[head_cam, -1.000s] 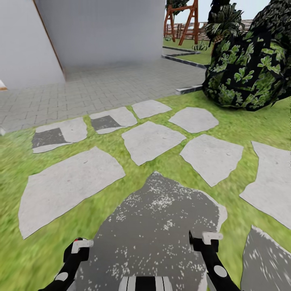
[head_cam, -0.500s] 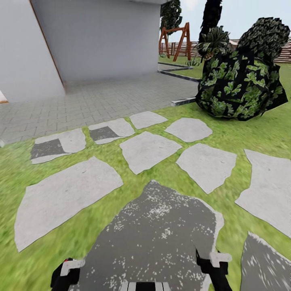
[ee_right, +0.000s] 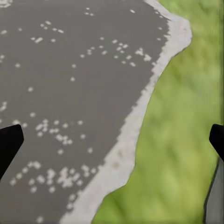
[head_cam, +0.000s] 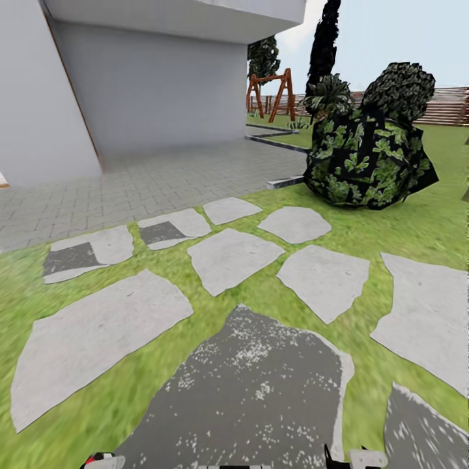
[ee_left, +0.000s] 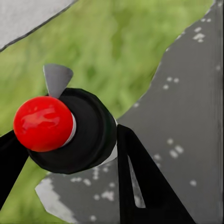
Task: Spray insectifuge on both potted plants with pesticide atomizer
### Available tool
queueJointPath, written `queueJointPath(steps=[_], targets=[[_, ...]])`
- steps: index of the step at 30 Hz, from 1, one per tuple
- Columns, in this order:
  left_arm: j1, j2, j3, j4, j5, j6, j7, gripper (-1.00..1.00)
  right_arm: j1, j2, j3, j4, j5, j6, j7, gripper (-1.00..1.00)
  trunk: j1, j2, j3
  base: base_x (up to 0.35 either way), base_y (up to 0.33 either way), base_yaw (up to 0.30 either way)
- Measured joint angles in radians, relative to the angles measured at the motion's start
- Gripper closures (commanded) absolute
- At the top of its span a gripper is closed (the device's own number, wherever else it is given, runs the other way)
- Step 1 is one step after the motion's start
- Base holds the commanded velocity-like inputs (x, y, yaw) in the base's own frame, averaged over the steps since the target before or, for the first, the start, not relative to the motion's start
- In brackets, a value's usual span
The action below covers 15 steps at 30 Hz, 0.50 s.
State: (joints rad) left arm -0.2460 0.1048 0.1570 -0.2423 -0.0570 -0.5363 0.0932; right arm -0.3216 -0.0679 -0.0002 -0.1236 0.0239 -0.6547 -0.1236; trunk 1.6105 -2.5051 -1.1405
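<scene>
In the left wrist view the pesticide atomizer (ee_left: 79,135), a dark bottle with a round red top (ee_left: 43,123), sits between my black fingers (ee_left: 140,182) above grass and a dark speckled stone. My left gripper (ee_left: 70,154) is shut on it. My right gripper (ee_right: 112,140) is open with nothing in it, its two black fingertips at the view's sides over the same kind of stone and grass. In the head view, the left gripper (head_cam: 101,461) and right gripper (head_cam: 359,458) just peek over the bottom edge. The two potted plants are out of view.
Pale stepping stones (head_cam: 231,257) lie in the lawn ahead, with a dark mottled stone (head_cam: 247,391) right below me. A big dark leafy bush (head_cam: 365,156) stands at the right. Grey brick paving (head_cam: 163,176), a building wall (head_cam: 150,91), a swing frame (head_cam: 268,91) and a fence (head_cam: 449,107) lie beyond.
The head view has tilted upward: more sky, building and fence show, the ground has slid down the picture, and both grippers have dropped to its bottom edge.
</scene>
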Motion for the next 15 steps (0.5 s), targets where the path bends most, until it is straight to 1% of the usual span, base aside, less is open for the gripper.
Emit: queueJointPath(steps=[4,13,15], targets=[[0.004,-0.003,0.001,0.0,0.001,-0.002,0.0,1.0,0.0,0.003,0.0,0.001,0.0,0.001,0.0,-1.0,-0.002,0.001,0.022,0.0,0.0,-0.095],[0.004,-0.001,0.003,0.001,0.001,-0.002,0.001,1.0,0.0,0.009,0.0,0.003,0.0,0.002,0.0,-1.0,-0.006,0.003,0.07,0.0,0.0,-0.135],[0.004,-0.001,0.003,0.001,0.001,-0.002,0.001,1.0,0.0,0.009,0.0,0.003,0.0,0.002,0.0,-1.0,-0.007,0.004,0.079,0.0,0.0,-0.075]])
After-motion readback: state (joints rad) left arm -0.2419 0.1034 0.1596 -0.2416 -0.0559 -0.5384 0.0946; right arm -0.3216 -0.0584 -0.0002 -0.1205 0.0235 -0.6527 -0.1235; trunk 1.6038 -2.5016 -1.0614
